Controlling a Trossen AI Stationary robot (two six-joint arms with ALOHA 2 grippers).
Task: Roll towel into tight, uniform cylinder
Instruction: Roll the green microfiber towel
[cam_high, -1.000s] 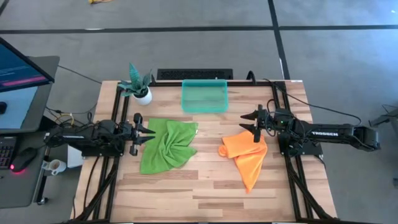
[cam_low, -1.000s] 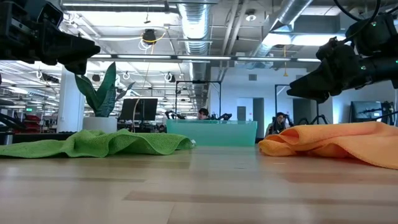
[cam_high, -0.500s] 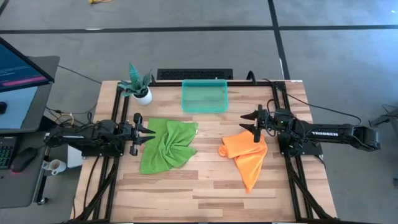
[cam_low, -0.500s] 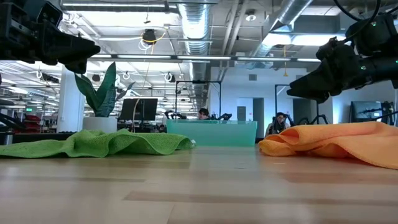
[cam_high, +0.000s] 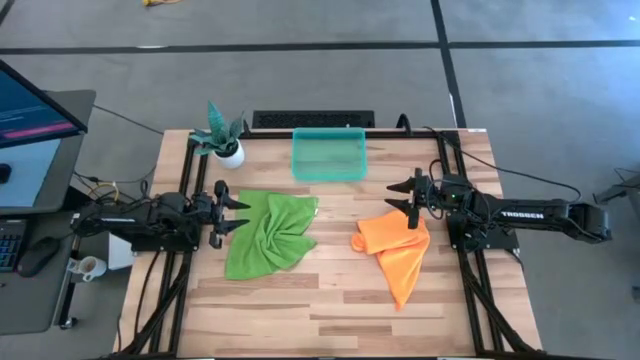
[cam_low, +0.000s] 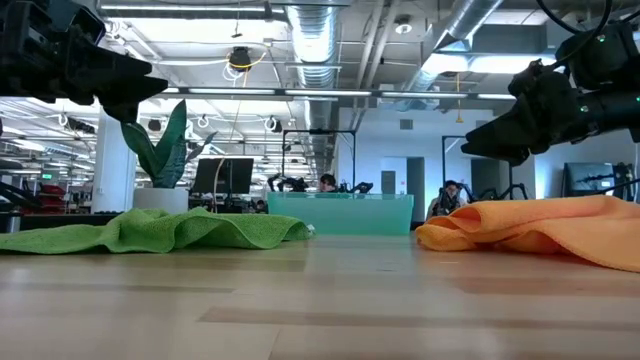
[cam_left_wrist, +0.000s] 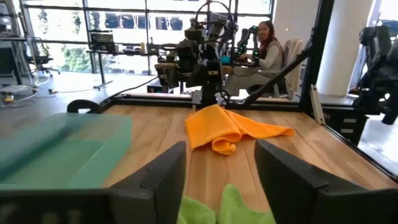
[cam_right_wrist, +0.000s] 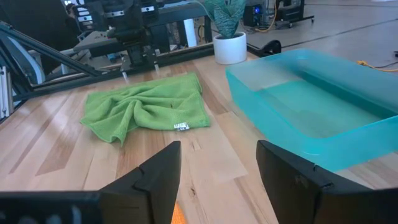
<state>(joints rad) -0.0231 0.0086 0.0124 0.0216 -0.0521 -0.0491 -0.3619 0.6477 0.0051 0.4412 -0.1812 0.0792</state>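
from above, the left gripper (cam_high: 236, 213) hovered spread at the crumpled green towel's (cam_high: 268, 233) edge, holding nothing; the right gripper (cam_high: 403, 198) gaped over the orange towel (cam_high: 395, 247). low view: both towels lay unrolled on the table (cam_low: 320, 300).

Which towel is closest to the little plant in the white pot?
The crumpled green towel. It lies on the plant's side of the wooden table, while the orange towel lies farther off, across the table.
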